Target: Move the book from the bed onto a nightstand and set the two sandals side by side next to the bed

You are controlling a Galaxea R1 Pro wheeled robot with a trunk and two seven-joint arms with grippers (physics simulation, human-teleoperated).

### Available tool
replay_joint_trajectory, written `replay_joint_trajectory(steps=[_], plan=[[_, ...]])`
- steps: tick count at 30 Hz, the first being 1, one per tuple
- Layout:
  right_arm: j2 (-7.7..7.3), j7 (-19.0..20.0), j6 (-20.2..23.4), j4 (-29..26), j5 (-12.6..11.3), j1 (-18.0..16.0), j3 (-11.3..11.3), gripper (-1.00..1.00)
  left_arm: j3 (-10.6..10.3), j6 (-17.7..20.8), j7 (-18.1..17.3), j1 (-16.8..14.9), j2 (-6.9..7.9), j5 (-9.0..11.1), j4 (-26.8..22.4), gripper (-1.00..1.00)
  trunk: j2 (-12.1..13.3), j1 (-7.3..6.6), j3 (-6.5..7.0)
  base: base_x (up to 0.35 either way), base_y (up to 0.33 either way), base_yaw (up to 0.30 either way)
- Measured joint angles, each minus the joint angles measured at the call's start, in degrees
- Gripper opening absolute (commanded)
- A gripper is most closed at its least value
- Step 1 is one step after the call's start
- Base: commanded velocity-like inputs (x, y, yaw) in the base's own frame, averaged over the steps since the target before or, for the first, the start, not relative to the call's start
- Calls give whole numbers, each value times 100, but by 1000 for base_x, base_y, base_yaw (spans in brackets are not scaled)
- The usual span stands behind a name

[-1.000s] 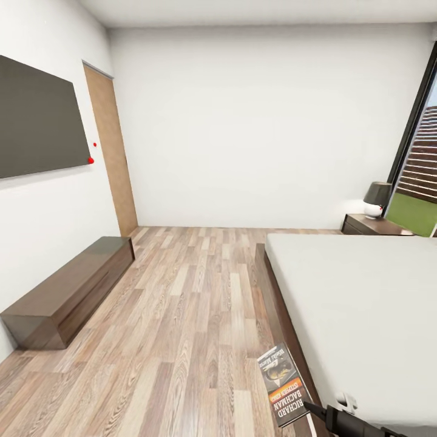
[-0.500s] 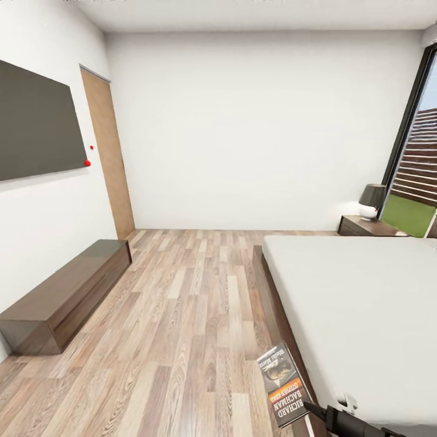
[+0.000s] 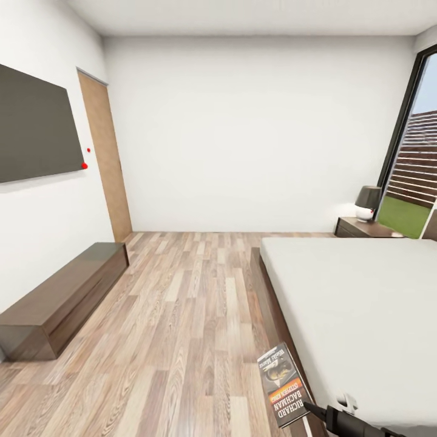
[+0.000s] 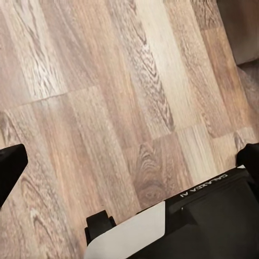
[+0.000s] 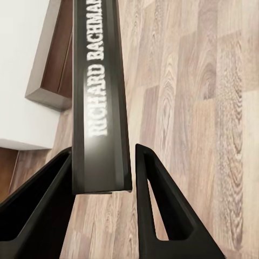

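The bedroom (image 3: 261, 133) took up most of the head view, white walls above a wood-plank floor (image 3: 182, 315), with a dark-framed window (image 3: 419, 152) at the right edge. The bed (image 3: 364, 303) spread across the lower right, its off-white mattress bare, and a long low bench (image 3: 60, 297) ran along the left wall under a dark wall panel (image 3: 36, 124). In the right middle of the frame, beyond the far corner of the bed, stood the nightstand (image 3: 361, 229) with a small dark-shaded lamp (image 3: 367, 201) on it. At the bottom edge, just left of the bed frame, the book (image 3: 284, 383) was off the mattress and up in the air — held at its lower end by the right end effector (image 3: 331, 416). The right wrist view showed that end effector (image 5: 102, 186) clamped on the book (image 5: 100, 91), one black finger (image 5: 156, 205) on each side of the thin spine end, the white lettering running away from the grip. In the left wrist view the left end effector (image 4: 129, 162) stood apart with nothing between its tips, only floor below. The book looked light, thin and fairly stiff — though likely to flex or swing about a hold at one end, and its glossy cover could slip; a pinch nearer the middle of the long edge would probably carry it more steadily.
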Motion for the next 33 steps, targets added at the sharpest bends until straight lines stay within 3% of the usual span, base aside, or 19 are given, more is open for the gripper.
replay_joint_trajectory(steps=[33], plan=[[0,0,-2,10,11,1,14,-100,5,-39,-2,2,0,6,0,100,0,-2,0,325,0,0]])
